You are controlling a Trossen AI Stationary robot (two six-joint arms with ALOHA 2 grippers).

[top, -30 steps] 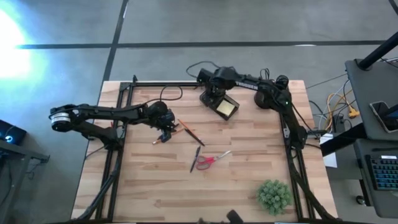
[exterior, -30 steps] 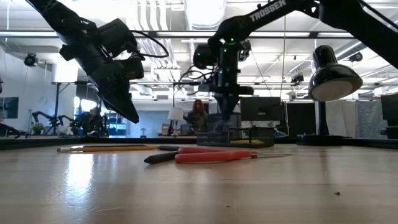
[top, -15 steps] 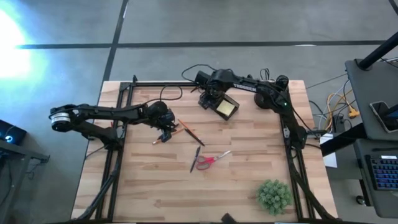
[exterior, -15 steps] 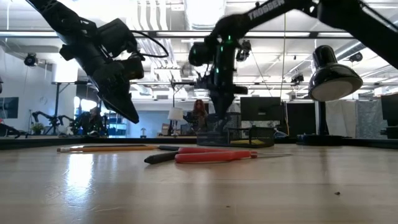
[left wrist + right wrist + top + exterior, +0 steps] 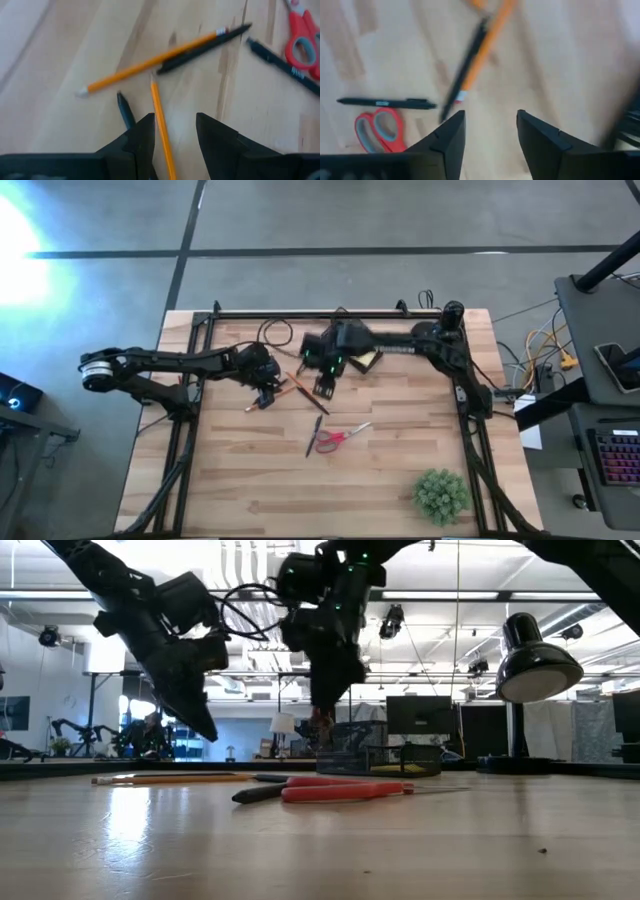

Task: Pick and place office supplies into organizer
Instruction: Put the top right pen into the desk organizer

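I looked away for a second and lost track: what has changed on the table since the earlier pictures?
The right hand left the organizer at the table's back and swung over toward the pencils, its fingers now open with nothing between them. The left hand stayed hovering open over an orange pencil. Scissors, pens and plant did not move.

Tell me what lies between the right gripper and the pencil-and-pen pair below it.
Nothing visible. The right gripper, jaws open and empty, hangs above bare table, and the crossed orange pencil and black pen lie uncovered ahead of it. The scissors lie off to one side.
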